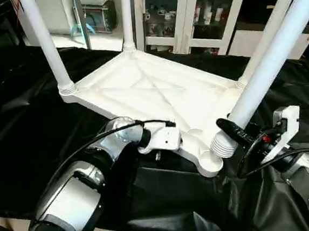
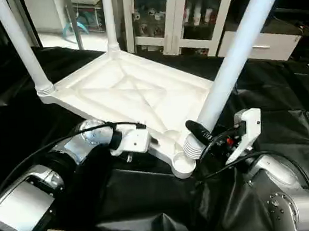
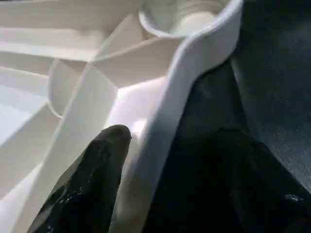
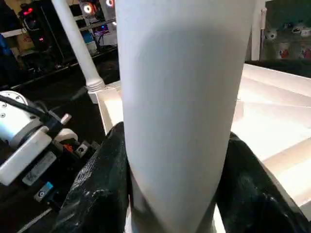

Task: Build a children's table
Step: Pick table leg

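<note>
The children's table lies upside down on black cloth, the white tabletop [image 1: 141,89] showing its X-ribbed underside. Legs stand in the far-left [image 1: 45,44], far [image 1: 127,20] and back-right [image 1: 269,32] corner sockets. My right gripper [image 1: 241,125] is shut on the near-right leg [image 1: 279,50] just above its ribbed end [image 1: 222,144], which sits at the near corner socket [image 1: 208,163]. My left gripper [image 3: 170,145] is at the tabletop's near rim [image 3: 160,121], one black finger [image 3: 92,179] inside the rim and the other outside, jaws open around it.
Black cloth [image 1: 30,121] covers the whole work surface and hangs over its near edge. White glass-door cabinets [image 1: 189,15] stand behind. My left wrist [image 4: 29,136] appears in the right wrist view, beside the near rim.
</note>
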